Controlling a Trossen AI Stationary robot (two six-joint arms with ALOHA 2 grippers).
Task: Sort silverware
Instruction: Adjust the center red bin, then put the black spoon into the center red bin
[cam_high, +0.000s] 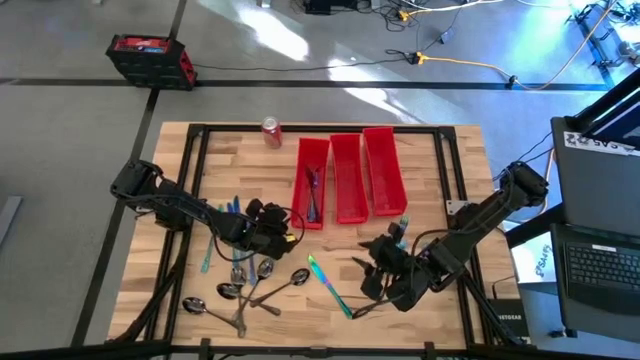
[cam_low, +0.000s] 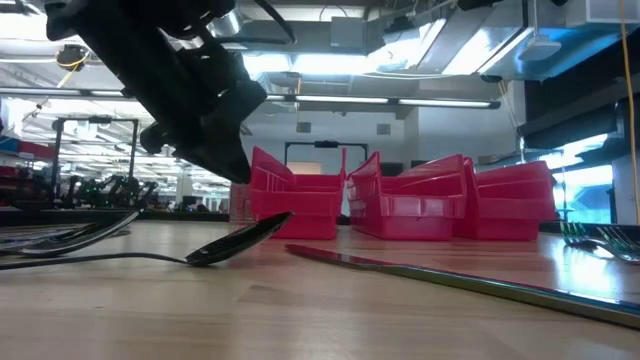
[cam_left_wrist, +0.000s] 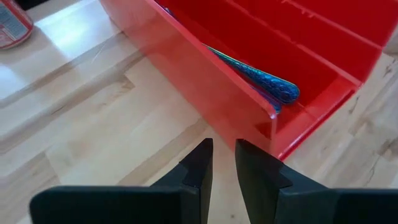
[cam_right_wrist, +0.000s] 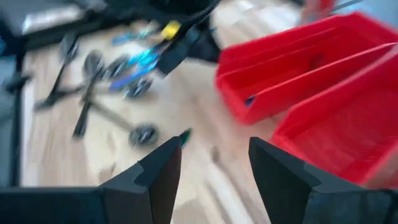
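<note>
The silverware is scattered across the near half of the table. Dark spoons (cam_high: 250, 290) lie on the wood at near left, and blue pieces (cam_high: 215, 238) lie just behind them. One teal piece (cam_high: 328, 285) lies between the arms. A few blue-purple pieces (cam_left_wrist: 273, 87) lie inside the left red bin (cam_high: 312, 185). My left gripper (cam_left_wrist: 224, 146) hovers at that bin's near end, its fingers a narrow gap apart and empty. My right gripper (cam_right_wrist: 214, 149) is part open and empty, above the table (cam_high: 375, 268) right of the teal piece.
Two more red bins (cam_high: 347, 180) (cam_high: 383, 170) stand side by side right of the left one. A red soda can (cam_high: 271, 131) stands at the far edge. A few pieces (cam_high: 402, 228) lie near the right bin's near end. A black frame (cam_high: 200, 160) borders the tabletop.
</note>
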